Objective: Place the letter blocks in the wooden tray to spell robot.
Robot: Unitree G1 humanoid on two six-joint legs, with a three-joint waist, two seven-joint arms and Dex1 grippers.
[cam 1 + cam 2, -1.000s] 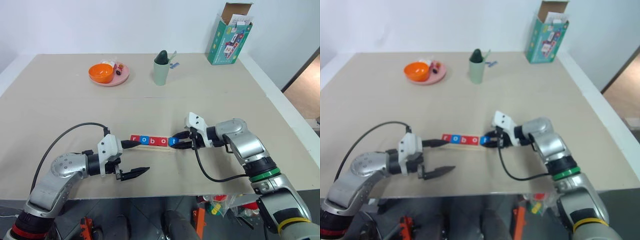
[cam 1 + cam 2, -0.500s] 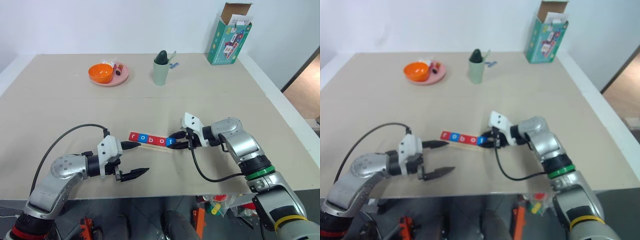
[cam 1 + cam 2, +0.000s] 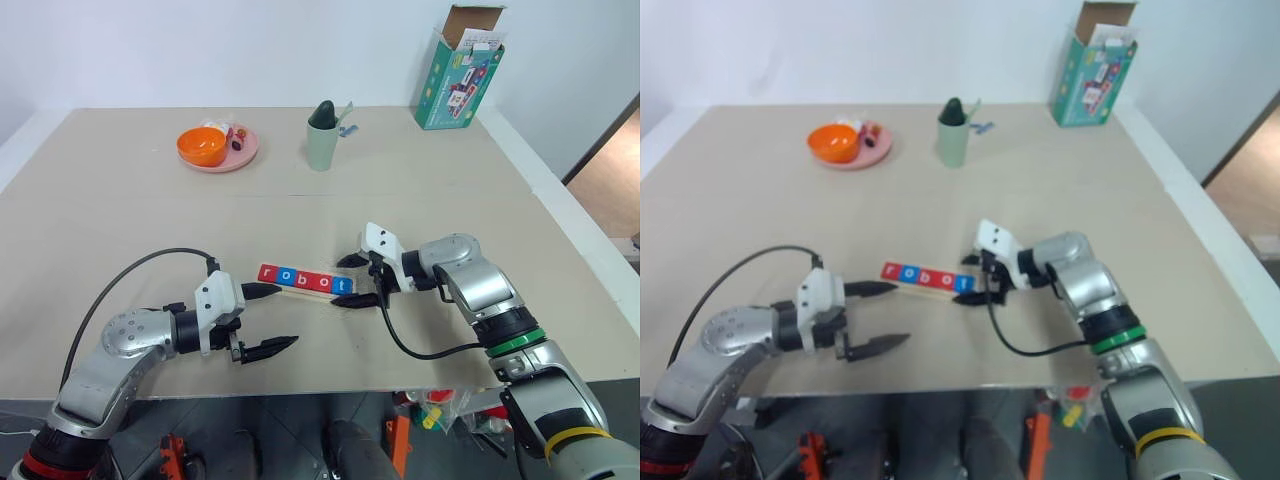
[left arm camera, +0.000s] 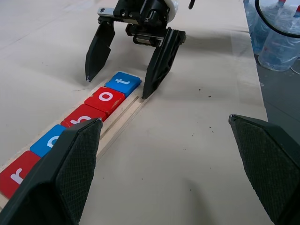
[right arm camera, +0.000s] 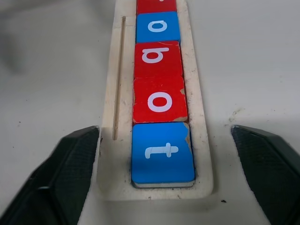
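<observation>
The letter blocks (image 5: 161,102) are little flat squares, red and blue, and they look light and hard, with smooth tops that could slip, so I think the best way to hold one is by its two side edges and not by the top. All five sit side by side in the wooden tray (image 5: 201,154), and they read r, o, b, o, t, with the blue t block (image 5: 163,152) at the end next to the right gripper. The tray is a thin, stiff strip of pale wood that lies flat on the counter (image 3: 420,200), near the front edge. It looks light too, so a bump could push it along, I think. The right gripper (image 4: 120,82) points at the t end of the tray, tipped down a bit, and its two black fingers are spread wide, one on each side of the tray's end, pinching nothing. The left gripper (image 3: 270,317) is at the r end, and its fingers are spread wide as well, with nothing in them; the far finger's tip (image 3: 268,290) is just beside the r block. Both arms reach in low from the sides, so their grippers point at each other across the tray.
</observation>
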